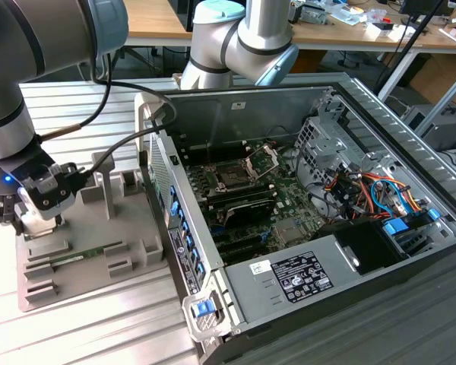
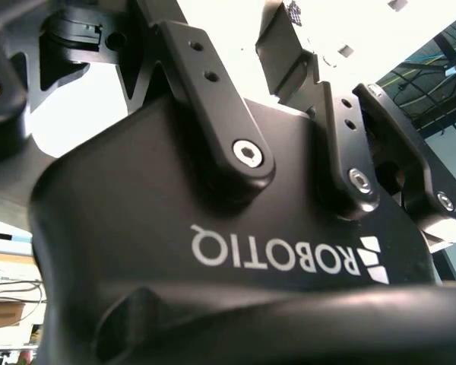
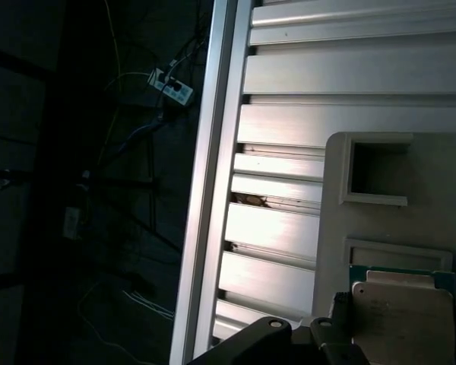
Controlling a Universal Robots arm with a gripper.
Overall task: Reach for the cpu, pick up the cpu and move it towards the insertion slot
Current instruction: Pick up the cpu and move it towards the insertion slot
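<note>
In the exterior view the gripper [image 1: 47, 201] hangs low over the grey holder [image 1: 99, 251], well apart from the socket [image 1: 232, 178] inside the open computer case [image 1: 380, 129]. A carry could knock the case wall between them. The gripper's body hides whatever lies beneath it.

In the second wrist view its black housing stands in the way, so I cannot tell whether the gripper is apart or clamped.

In the first wrist view the chip [image 3: 401, 312] lies in the holder with a dark gripper part just beside its edge. An off-centre grip could tilt or drop it. The picture's edge cuts the chip off.

Open computer case [image 1: 243, 114], grey parts holder [image 1: 129, 217], slatted metal table [image 1: 91, 327]
</note>
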